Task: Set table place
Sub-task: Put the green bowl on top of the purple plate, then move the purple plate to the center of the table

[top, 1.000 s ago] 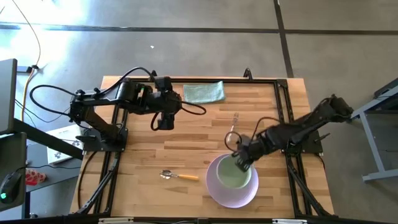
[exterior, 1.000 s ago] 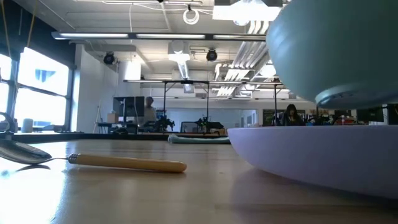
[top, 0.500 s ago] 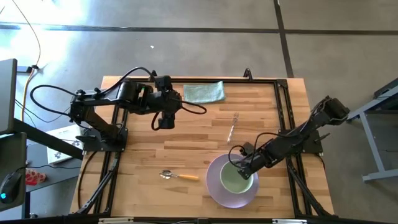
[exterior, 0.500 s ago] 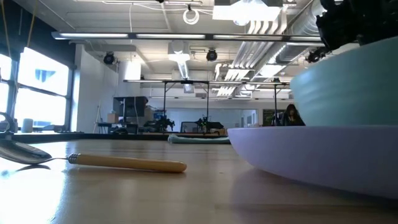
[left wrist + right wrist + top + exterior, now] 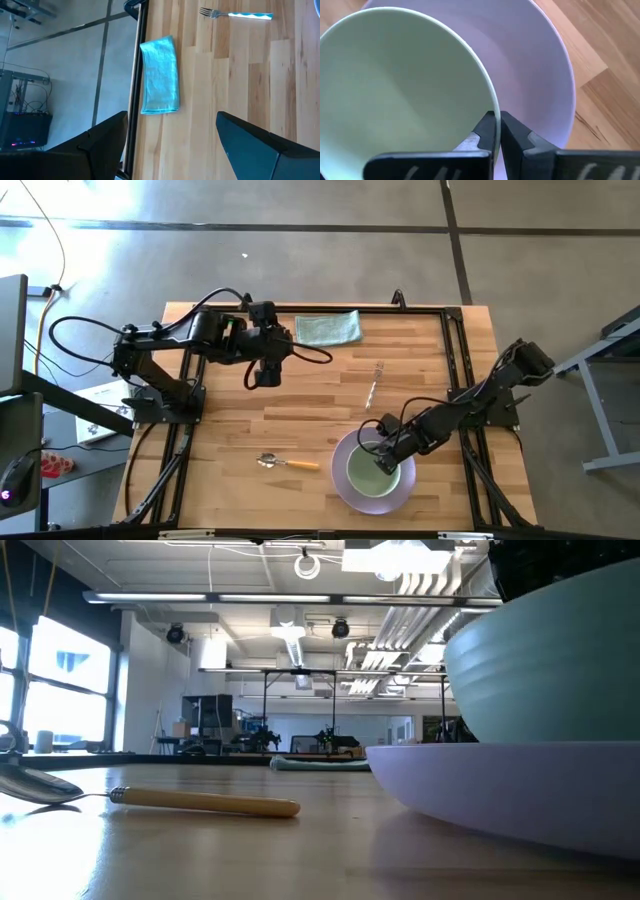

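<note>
A folded teal cloth [image 5: 327, 328] lies flat — at the far edge.

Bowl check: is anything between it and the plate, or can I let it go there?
Nothing visible is in the way. The right gripper is shut on the rim of the green bowl, which sits inside the lilac plate. The spoon and fork lie apart on the table.

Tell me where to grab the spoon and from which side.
Take the spoon by its yellow-orange handle, the pincer coming straight down from above with fingers closing across the handle's width. It lies flat on the table, apart from the plate, and the handle is straight and thicker than the thin neck.
</note>
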Controlling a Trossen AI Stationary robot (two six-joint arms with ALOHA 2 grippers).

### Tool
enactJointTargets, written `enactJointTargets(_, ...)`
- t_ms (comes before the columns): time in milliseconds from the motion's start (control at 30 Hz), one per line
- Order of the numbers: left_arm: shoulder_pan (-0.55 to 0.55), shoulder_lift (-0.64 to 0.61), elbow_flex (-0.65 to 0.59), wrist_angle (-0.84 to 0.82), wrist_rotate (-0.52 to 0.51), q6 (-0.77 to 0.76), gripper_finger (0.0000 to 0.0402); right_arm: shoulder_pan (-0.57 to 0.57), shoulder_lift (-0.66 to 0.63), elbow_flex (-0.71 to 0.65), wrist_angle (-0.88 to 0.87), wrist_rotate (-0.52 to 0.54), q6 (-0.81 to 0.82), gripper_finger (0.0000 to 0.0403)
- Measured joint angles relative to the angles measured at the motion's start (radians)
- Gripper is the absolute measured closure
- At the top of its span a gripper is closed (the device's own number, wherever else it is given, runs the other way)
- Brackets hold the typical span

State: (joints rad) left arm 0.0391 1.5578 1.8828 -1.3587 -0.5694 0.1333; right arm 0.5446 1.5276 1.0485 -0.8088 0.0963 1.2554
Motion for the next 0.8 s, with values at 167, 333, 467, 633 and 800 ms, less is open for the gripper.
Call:
enactJointTargets(167, 0.0, 0.0, 0.0, -0.004, 0.0, 0.0, 0.011, 0.0, 0.0, 0.005, -0.006, -0.003, -0.007, 0.0368)
enactJointTargets(333, 0.0, 0.0, 0.0, -0.005, 0.009, 0.0, 0.011, 0.0, 0.0, 0.005, -0.032, -0.003, -0.007, 0.0323)
enactJointTargets(467, 0.0, 0.0, 0.0, -0.006, 0.011, 0.0, 0.011, -0.001, -0.008, 0.005, -0.033, 0.0, -0.007, 0.0297)
enactJointTargets(633, 0.0, 0.0, 0.0, -0.006, 0.011, 0.0, 0.011, -0.01, -0.069, 0.005, -0.051, 0.038, 0.001, 0.0287)
enactJointTargets(800, 0.0, 0.0, 0.0, -0.006, 0.03, -0.009, 0.011, -0.024, -0.174, 0.006, -0.1, 0.162, 0.001, 0.0286)
